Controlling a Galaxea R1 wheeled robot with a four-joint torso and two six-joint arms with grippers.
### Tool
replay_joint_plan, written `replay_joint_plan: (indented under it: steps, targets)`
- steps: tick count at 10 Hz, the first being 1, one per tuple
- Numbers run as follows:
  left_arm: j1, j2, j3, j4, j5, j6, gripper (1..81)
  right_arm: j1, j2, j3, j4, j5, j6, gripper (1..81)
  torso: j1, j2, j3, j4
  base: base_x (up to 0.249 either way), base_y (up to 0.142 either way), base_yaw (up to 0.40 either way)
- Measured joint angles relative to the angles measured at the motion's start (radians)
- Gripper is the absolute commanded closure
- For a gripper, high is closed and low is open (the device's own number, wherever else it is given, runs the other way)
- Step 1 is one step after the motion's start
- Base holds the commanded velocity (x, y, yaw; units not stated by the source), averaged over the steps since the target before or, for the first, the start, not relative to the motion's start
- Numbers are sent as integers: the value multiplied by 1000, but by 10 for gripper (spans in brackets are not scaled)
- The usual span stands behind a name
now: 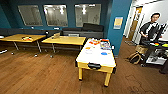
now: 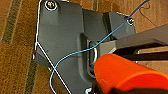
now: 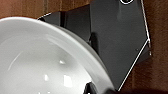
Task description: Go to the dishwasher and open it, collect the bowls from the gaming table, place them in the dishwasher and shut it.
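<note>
White-topped gaming table (image 1: pixel 96 56) on yellow legs, strewn with orange and blue items, yellow tables (image 1: pixel 65 40) behind, teal walls (image 1: pixel 120 10), brown wood floor (image 1: pixel 37 72), glossy white bowl (image 3: pixel 42 60), bright orange bowl (image 2: pixel 125 72), thin blue cable (image 2: pixel 75 53).

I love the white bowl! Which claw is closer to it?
Right. The white bowl sits right up against the right claw; the left claw has an orange bowl beside it instead.

- No text, label, brand or number can be read anywhere.
- The pale yellow rectangular sign (image 1: pixel 118 22) on the teal wall column carries marks too blurred to make out.
- The boxes and papers (image 1: pixel 105 45) at the far end of the white-topped gaming table (image 1: pixel 93 58) show colours but no legible print.
</note>
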Motion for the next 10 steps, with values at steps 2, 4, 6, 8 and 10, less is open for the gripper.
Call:
replay_joint_plan:
  steps: [2,4,6,8,10]
  targets:
    - [3,0,0,0,1,0,811,-1,0,-2,-2,-2,-1,811,0,0,43,0,0,0,0]
    - [2,0,0,0,-3,0,811,0,3,-2,-4,5,-1,811,-1,0,65,0,0,0,0]
    - [11,0,0,0,0,0,811,-4,5,-3,-5,0,-1,811,-1,-1,63,0,0,0,0]
    - [11,0,0,0,-7,0,811,-3,5,-3,-5,0,-1,811,0,-1,63,0,0,0,0]
    - [19,0,0,0,-9,0,811,-4,5,-3,-8,0,-1,811,0,-1,64,0,0,0,0]
